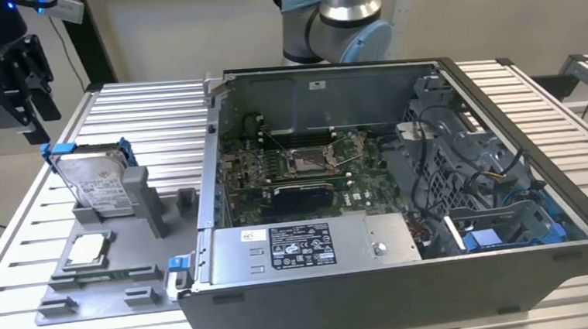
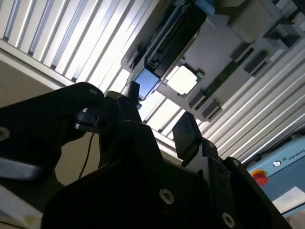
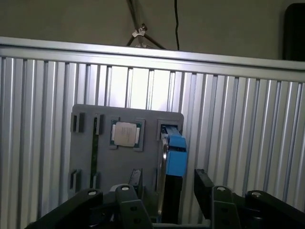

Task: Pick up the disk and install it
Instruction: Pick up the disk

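Blue plastic edges the disk [image 1: 99, 182], upright in its holder [image 1: 138, 192] by the bench's [image 1: 145, 105] edge. Above, the empty gripper [image 1: 43, 124] is spread; coming down crooked might tip it.

The flat grey plastic plate [image 1: 125, 268] is seen from high up in the exterior view and nearer, past the black gripper [image 3: 167, 176], in both wrist views.

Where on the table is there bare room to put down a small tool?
Bare table slats lie beyond the disk, toward the far edge, and in a strip at the exterior view's right of the computer case. The grey fixture is crowded: disk, CPU chip, and the open gripper above the disk.
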Robot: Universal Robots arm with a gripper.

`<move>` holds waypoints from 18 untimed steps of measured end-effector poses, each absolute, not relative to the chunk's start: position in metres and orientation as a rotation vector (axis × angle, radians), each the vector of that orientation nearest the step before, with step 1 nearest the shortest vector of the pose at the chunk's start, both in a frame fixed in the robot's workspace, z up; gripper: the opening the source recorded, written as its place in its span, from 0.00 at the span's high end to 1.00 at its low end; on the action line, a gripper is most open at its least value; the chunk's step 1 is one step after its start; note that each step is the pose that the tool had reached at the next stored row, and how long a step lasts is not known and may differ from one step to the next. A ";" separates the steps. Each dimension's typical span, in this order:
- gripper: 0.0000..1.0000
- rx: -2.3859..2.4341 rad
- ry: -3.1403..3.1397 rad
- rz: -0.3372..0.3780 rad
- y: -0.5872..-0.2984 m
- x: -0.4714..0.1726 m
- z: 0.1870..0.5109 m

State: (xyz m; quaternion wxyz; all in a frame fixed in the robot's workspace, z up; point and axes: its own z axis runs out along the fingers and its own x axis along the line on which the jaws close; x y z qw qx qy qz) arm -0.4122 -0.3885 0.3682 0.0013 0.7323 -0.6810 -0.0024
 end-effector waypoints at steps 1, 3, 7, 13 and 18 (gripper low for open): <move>0.00 2.299 -2.138 -0.007 -0.389 -0.412 0.368; 0.00 2.299 -2.138 -0.007 -0.389 -0.413 0.366; 0.00 2.299 -2.138 -0.009 -0.388 -0.413 0.362; 0.00 2.304 -2.143 -0.017 -0.388 -0.413 0.358; 0.00 2.308 -2.146 -0.026 -0.389 -0.413 0.354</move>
